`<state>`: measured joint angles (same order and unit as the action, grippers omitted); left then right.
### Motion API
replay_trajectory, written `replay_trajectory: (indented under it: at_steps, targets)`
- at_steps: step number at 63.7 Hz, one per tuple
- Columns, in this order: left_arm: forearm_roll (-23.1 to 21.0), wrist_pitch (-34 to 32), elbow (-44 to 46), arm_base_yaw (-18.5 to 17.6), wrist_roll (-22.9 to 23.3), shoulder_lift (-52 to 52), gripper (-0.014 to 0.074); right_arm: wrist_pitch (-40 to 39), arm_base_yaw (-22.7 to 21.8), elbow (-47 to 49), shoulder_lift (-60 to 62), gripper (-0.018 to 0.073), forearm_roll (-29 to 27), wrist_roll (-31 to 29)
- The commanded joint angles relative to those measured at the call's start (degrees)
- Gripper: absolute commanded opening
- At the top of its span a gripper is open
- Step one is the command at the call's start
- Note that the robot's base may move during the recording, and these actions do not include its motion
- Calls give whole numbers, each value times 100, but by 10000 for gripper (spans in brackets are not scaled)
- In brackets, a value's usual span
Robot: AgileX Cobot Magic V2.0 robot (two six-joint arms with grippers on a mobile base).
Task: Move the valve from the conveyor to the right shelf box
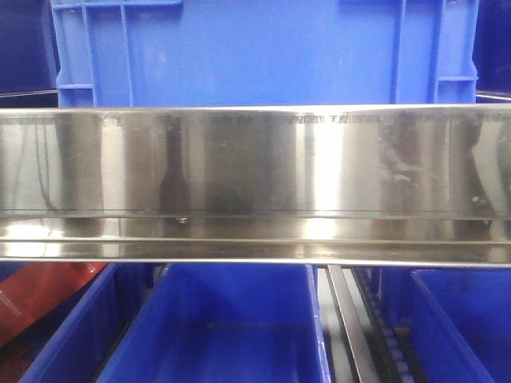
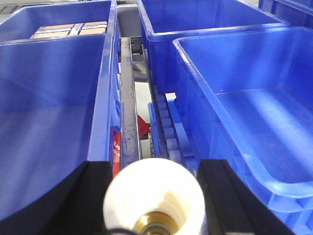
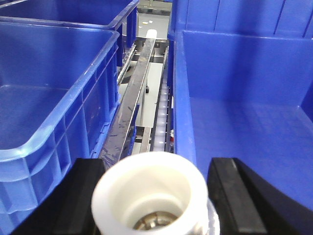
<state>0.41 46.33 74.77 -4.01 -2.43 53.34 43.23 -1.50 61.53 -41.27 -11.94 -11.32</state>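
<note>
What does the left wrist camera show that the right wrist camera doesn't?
Left wrist only: a cardboard box in the far-left bin, and something red down in the gap between bins. Right wrist only: a small white object near the rail's far end. Both: a white suction cup between black fingers, part of the left gripper and the right gripper respectively, above a metal rail and rollers between blue bins.

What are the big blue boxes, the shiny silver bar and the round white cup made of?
The big blue boxes look like moulded plastic: glossy, smooth walls with rounded rims. The shiny silver bar is probably brushed steel, as it mirrors glare and dim shapes. The round white cup seems matte plastic, thick-walled; its yellowish core may be brass.
</note>
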Motion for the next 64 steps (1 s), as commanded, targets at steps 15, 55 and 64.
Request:
replay_trajectory:
  at_steps: [15, 55, 64]
  targets:
    - [-9, -283, 29, -33, 34, -34, -111, -629, -10, 94, 36, -153, 12, -26]
    - [37, -443, 2100, -1562, -212, 1669, -111, -661, 1412, 2557, -1825, -153, -32, -26]
    - [-106, -182, 3022, -1914, -212, 2667, -111, -638, 2167, 3227, -2743, -153, -32, -26]
